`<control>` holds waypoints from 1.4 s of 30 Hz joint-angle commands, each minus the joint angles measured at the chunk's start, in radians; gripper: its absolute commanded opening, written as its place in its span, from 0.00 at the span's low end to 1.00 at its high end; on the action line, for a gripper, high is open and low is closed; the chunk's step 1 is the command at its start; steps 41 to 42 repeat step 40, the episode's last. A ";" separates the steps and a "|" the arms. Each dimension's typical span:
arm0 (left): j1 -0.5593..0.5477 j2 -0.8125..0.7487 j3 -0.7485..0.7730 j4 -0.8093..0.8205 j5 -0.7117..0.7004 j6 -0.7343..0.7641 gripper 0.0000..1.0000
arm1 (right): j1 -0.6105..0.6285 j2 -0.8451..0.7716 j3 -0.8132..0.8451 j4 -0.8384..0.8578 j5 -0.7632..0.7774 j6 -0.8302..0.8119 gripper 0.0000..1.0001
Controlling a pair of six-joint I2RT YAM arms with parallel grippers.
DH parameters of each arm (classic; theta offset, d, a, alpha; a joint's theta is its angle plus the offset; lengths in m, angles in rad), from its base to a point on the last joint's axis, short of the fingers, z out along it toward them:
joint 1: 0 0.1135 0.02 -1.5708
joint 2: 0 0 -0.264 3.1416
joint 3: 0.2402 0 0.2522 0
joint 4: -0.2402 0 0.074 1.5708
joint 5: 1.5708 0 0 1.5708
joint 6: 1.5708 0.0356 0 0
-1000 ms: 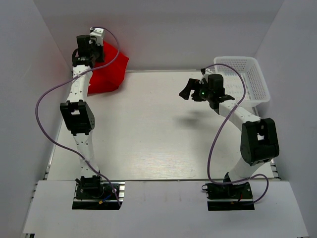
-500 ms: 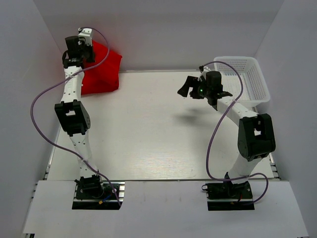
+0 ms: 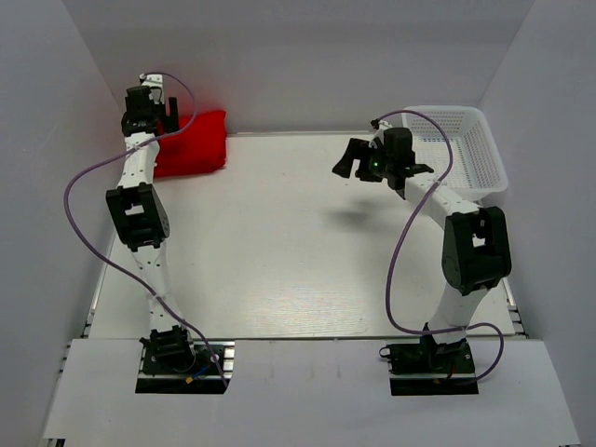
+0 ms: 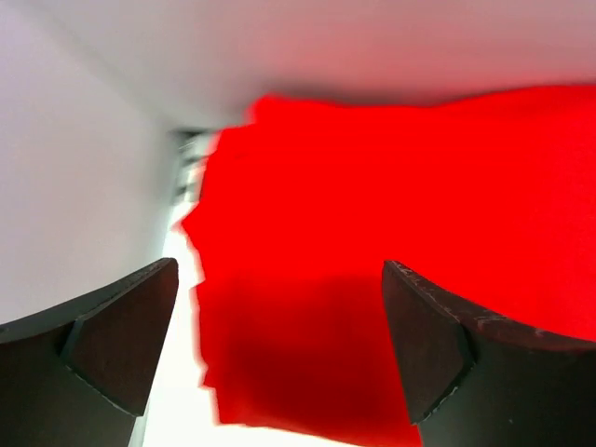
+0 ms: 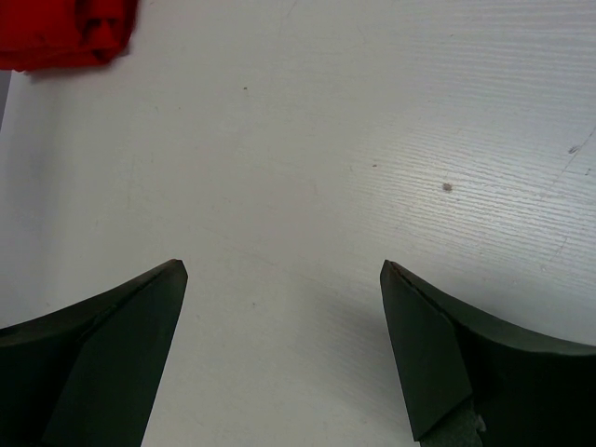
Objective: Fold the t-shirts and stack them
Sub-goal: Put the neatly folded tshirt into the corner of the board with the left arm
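A folded bright red t-shirt (image 3: 193, 144) lies flat in the far left corner of the table, against the back wall. My left gripper (image 3: 160, 114) hovers just above its left end, open, with nothing between the fingers. In the left wrist view the red t-shirt (image 4: 391, 186) fills most of the picture below the open left gripper (image 4: 279, 268). My right gripper (image 3: 347, 158) hangs open and empty over the far middle of the table. The right wrist view shows the right gripper (image 5: 282, 266) above bare tabletop, with the t-shirt (image 5: 65, 33) at the top left corner.
A white lattice basket (image 3: 466, 149) stands at the far right corner beside the right arm. White walls close in the table (image 3: 279, 242) on the left, back and right. Purple cables loop off both arms.
The left gripper has opened and let go of the red t-shirt, which dropped from a raised bunch to a flat fold in the corner. The right arm drew slightly back and left.
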 commanded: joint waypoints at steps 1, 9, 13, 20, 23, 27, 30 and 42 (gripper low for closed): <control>0.022 -0.044 0.056 0.022 -0.242 -0.015 1.00 | 0.009 -0.003 0.053 -0.026 0.018 -0.023 0.90; 0.023 -0.142 -0.015 -0.018 -0.188 -0.044 1.00 | 0.018 -0.017 0.056 -0.051 0.006 -0.048 0.90; 0.010 -0.225 -0.051 -0.124 -0.122 -0.095 1.00 | 0.024 -0.029 0.057 -0.094 0.033 -0.052 0.90; -0.058 -0.539 -0.431 -0.175 0.014 -0.259 1.00 | 0.049 -0.052 0.062 -0.301 0.254 -0.040 0.90; -0.129 -0.643 -0.717 -0.166 -0.060 -0.328 1.00 | 0.061 -0.084 -0.016 -0.310 0.290 -0.035 0.90; -0.235 -0.809 -1.003 -0.160 -0.153 -0.418 1.00 | 0.083 -0.159 -0.108 -0.303 0.365 -0.049 0.90; -0.293 -0.933 -1.111 -0.120 -0.162 -0.459 1.00 | 0.102 -0.219 -0.194 -0.269 0.421 -0.049 0.90; -0.336 -1.070 -1.126 -0.159 -0.239 -0.482 1.00 | 0.110 -0.282 -0.291 -0.226 0.380 -0.046 0.90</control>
